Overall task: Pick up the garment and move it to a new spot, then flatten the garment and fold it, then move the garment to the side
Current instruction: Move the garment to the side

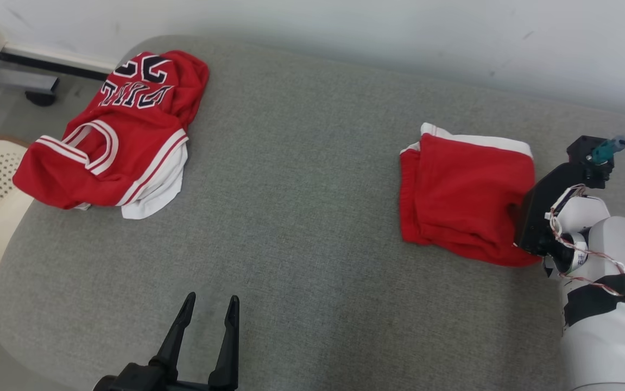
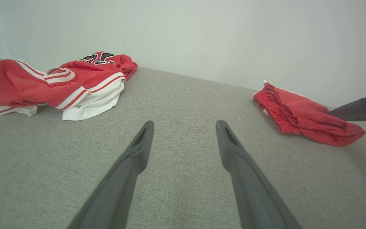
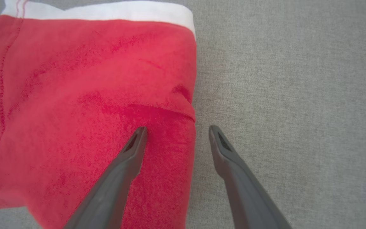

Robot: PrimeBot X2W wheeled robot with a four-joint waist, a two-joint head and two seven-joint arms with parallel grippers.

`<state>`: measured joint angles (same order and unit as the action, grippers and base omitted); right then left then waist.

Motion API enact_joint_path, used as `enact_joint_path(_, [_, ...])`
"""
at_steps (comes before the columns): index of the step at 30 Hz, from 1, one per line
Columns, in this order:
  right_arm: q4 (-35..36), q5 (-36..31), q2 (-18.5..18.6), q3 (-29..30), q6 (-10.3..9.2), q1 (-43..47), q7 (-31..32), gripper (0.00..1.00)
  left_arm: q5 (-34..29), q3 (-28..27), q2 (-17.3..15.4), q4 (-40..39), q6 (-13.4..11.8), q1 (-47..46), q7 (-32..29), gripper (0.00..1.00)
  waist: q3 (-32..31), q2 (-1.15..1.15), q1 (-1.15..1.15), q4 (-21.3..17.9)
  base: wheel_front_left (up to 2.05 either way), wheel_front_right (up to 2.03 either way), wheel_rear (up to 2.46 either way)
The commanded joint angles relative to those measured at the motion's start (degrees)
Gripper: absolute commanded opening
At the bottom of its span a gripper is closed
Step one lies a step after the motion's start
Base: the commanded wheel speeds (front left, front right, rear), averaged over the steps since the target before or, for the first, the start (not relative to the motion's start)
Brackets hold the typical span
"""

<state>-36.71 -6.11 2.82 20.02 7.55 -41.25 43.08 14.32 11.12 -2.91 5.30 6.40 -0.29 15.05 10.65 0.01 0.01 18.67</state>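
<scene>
Overhead, a grey fabric-covered table point(image 1: 301, 239) holds two red garments set well apart. At the far left lies a crumpled red jersey point(image 1: 111, 136) with white trim and dark lettering. Toward the right lies the folded red garment point(image 1: 464, 195), a neat block with a white band along its far edge. The right gripper point(image 3: 178, 128) hangs over that garment's right-hand edge with its claw spread wide and holding nothing: one dark finger sits above the red cloth, the other above bare grey table just beside it. The left gripper point(image 1: 212, 297) waits near the front edge of the table, also spread wide and empty, over bare fabric between the two garments. The fold looks done, so the remaining step is probably shifting the garment aside. The risk lies in the grip: if the claw closes on the top layer alone, lifting or dragging would likely peel the fold open. With the left gripper well away, nothing steadies the stack.
</scene>
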Motion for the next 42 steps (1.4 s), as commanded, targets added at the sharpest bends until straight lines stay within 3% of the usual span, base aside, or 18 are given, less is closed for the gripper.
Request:
enact_joint_path(1, [-1.35,-1.34,0.13,1.69,-0.13,-1.31,-0.52,1.0,0.68,0.22,0.03,-0.05,-0.26,-0.86,0.2,1.0,1.98,-0.01,-0.01,2.0,0.0,0.0,0.0])
enact_joint_path(10, [-9.03,-6.64,0.05,6.84,-0.13,-4.0,-1.02,1.0,1.02,1.02,0.02,0.5,-0.13,-1.42,0.19,1.0,2.35,-0.01,-0.01,2.04,0.0,0.0,0.0])
enact_joint_path(13, [-11.71,-6.81,0.03,7.09,-0.13,-5.16,-2.15,0.38,1.04,0.95,0.03,0.51,-0.11,-1.91,0.19,1.0,2.57,-0.01,-0.01,1.4,0.0,0.0,0.0])
enact_joint_path(14, [-12.68,-6.56,0.05,6.57,-0.13,-5.6,-2.81,0.24,1.05,0.69,0.02,0.46,-0.15,-2.0,0.19,1.0,2.65,-0.01,-0.01,0.99,0.0,0.0,0.0])
enact_joint_path(15, [-13.2,-6.37,0.07,6.35,-0.13,-5.93,-3.68,0.0,1.04,0.56,0.03,0.47,-0.14,-2.08,0.19,1.0,2.7,-0.01,-0.01,0.6,0.0,0.0,0.0])
enact_joint_path(20, [-14.37,-7.51,0.34,4.78,-0.16,-6.93,-7.54,0.0,0.56,-0.93,0.0,0.41,0.08,-2.33,0.2,1.0,2.55,-0.01,-0.01,-3.28,0.0,0.0,0.0])
enact_joint_path(28, [-11.0,-9.46,2.13,0.16,-0.15,-5.46,-8.5,0.0,-0.79,-2.98,0.02,0.06,0.45,-2.86,0.19,1.0,2.66,-0.01,-0.01,-10.43,0.0,0.0,0.0])
enact_joint_path(36, [-5.36,-10.52,12.72,-7.69,-0.14,-0.47,-8.52,0.0,-1.66,-4.19,0.0,-0.63,0.86,-4.16,0.2,1.0,4.6,-0.01,-0.01,-15.34,0.0,0.0,0.0])
enact_joint_path(42, [-2.43,-10.31,20.74,-9.08,-0.14,3.05,-9.38,0.0,-2.09,-4.06,-0.18,-1.77,1.1,-5.77,0.19,1.0,7.69,-0.01,-0.01,-16.1,0.0,0.0,0.0])
